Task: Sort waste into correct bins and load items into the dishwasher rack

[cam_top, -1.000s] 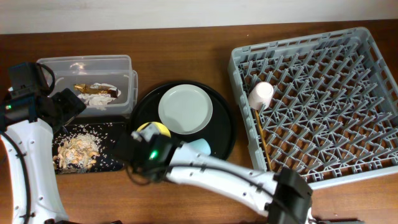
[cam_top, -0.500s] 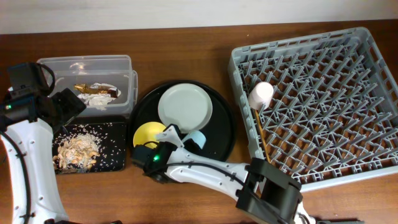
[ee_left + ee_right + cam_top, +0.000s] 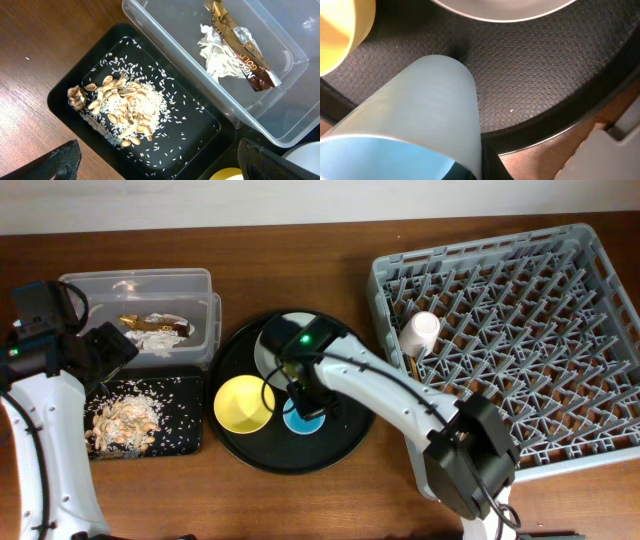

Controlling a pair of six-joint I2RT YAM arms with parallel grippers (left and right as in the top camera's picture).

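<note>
My right gripper [image 3: 300, 402] is over the round black tray [image 3: 345, 435], shut on the wall of the light-blue cup [image 3: 303, 420]. In the right wrist view the cup [image 3: 420, 100] fills the left, with one finger inside and one outside its rim [image 3: 477, 170]. The yellow bowl [image 3: 244, 402] stands beside it, and the grey-green plate [image 3: 275, 345] is partly hidden under the arm. The white cup [image 3: 422, 330] and the chopsticks [image 3: 413, 365] lie in the grey dishwasher rack [image 3: 520, 330]. My left gripper [image 3: 110, 350] is open and empty above the shallow black tray [image 3: 65, 95] of food scraps [image 3: 125, 110].
The clear tub [image 3: 135, 283] at the back left holds the foil wrappers [image 3: 240, 45]. Rice bits are scattered over the shallow black tray. The rack's near corner [image 3: 615, 145] lies close to the round tray's rim. The yellow bowl's edge [image 3: 340, 35] is just left of the cup.
My right arm has swung from the round tray's front-left edge to over its middle and now grips the light-blue cup. The left arm has not moved.
</note>
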